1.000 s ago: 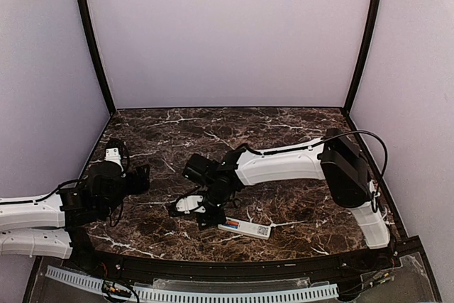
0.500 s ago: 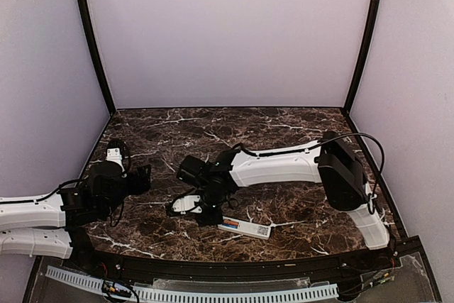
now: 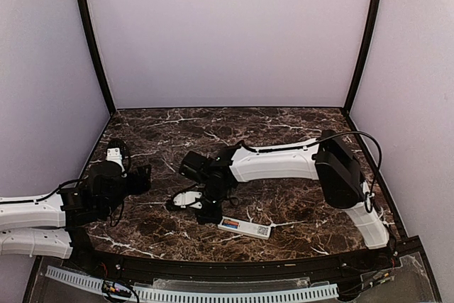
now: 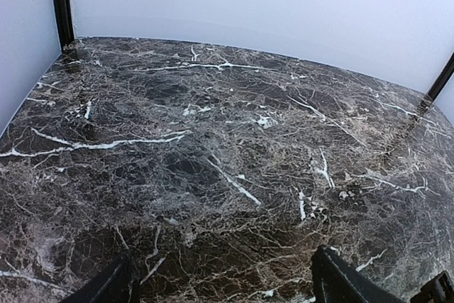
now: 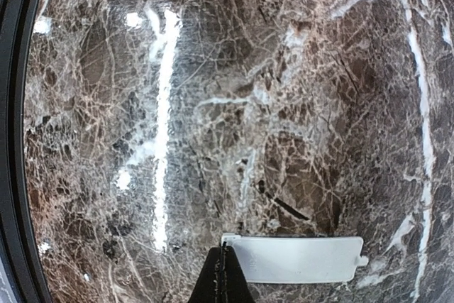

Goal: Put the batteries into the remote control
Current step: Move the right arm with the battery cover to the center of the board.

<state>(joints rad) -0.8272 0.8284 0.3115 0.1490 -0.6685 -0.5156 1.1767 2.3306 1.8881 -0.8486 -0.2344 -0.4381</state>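
The remote control (image 3: 248, 228) lies near the table's front edge, label side up. The orange and blue batteries (image 3: 230, 223) sit side by side in its left end. The small flat white cover piece (image 3: 186, 199) lies to the left of it and also shows in the right wrist view (image 5: 301, 259). My right gripper (image 3: 203, 212) is shut, and its fingertips (image 5: 225, 278) overlap the cover's left end. I cannot tell if they touch it. My left gripper (image 3: 144, 178) is open and empty at the left, with only its finger edges (image 4: 340, 282) in the left wrist view.
The table is dark brown marble (image 3: 284, 133) with white veins. Black frame posts (image 3: 92, 40) stand at the back corners against pale walls. A black rim (image 5: 10, 133) runs along the left side of the right wrist view.
My right arm has shifted a little to the left and back. The white part of its gripper has moved slightly with it. The left arm and the remote have not moved.
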